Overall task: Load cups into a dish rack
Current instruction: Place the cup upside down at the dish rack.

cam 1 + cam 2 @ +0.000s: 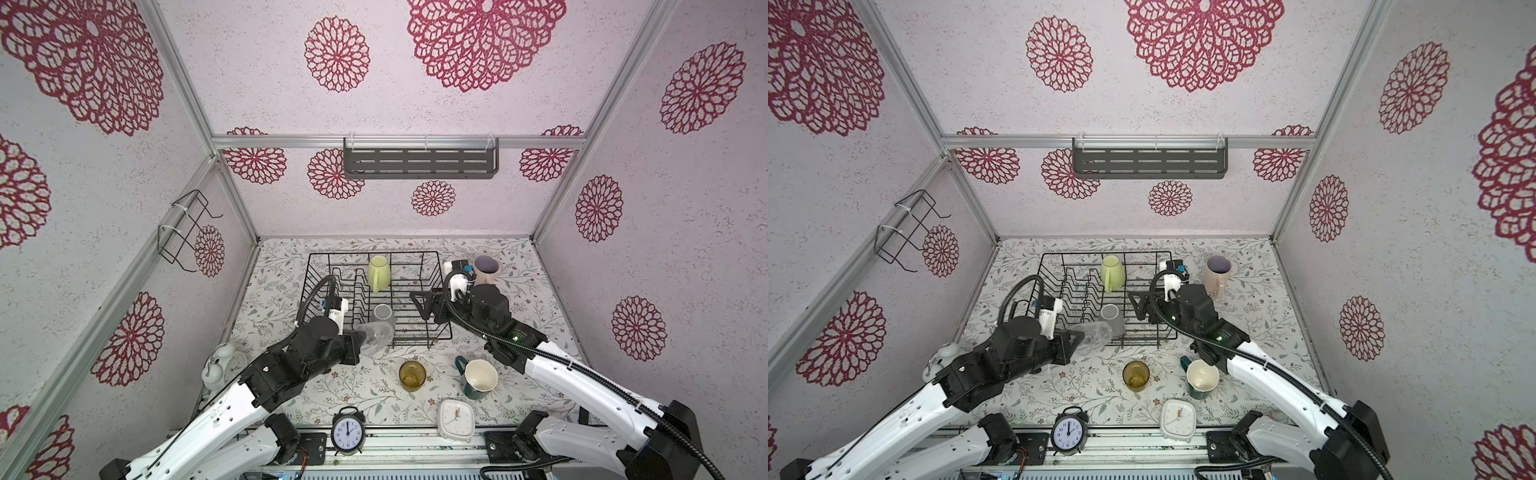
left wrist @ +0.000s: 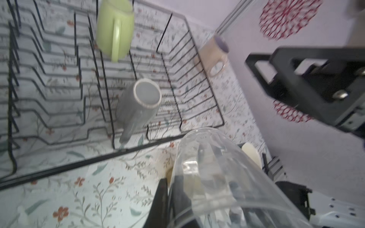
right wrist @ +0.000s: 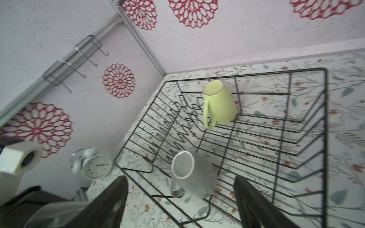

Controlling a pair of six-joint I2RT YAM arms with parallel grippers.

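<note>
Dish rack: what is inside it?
Inside the dish rack: a yellow-green mug toward the back, a grey mug near the front. No other cups show. The wires under each mug are covered.

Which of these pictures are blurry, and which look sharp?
Both top views are sharp, walls splayed by a wide lens; the left wrist view is smeared, the clear glass hazy up close; the right wrist view is soft, the grey mug streaked.

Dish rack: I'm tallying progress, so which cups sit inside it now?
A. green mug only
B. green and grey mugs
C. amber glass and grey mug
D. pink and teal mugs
B: the green mug and grey mug lie inside the rack; the clear glass is in the left gripper, not set down.
</note>
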